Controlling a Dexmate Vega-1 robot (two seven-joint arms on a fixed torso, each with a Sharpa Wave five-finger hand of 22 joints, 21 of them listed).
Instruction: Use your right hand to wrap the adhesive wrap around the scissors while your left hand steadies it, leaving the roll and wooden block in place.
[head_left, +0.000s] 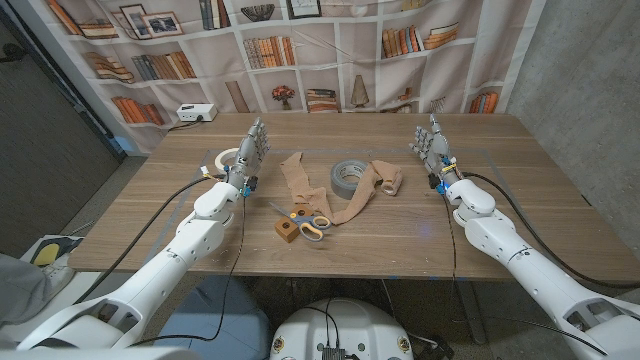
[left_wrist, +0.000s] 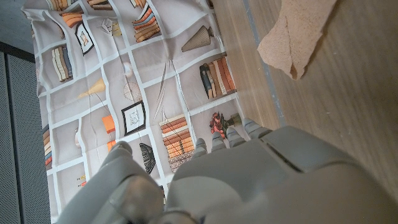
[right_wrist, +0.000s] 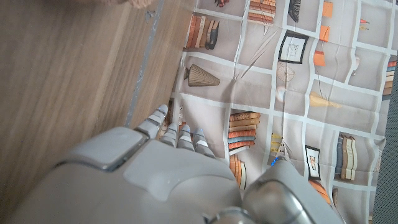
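The scissors (head_left: 308, 221) lay beside the wooden block (head_left: 288, 230), touching the tan adhesive wrap (head_left: 352, 198) (grey roll (head_left: 347, 174) just behind). Both hands, left hand (head_left: 249, 152) and right hand (head_left: 433, 145), stood apart, fingers spread, holding nothing. Wrapping seemed unstarted; next, the left hand should probably pin the scissors.

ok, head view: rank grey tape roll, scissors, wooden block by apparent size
1. grey tape roll and scissors: too close to rank; the roll is bulkier, the scissors longer.
2. wooden block, clearly smallest.
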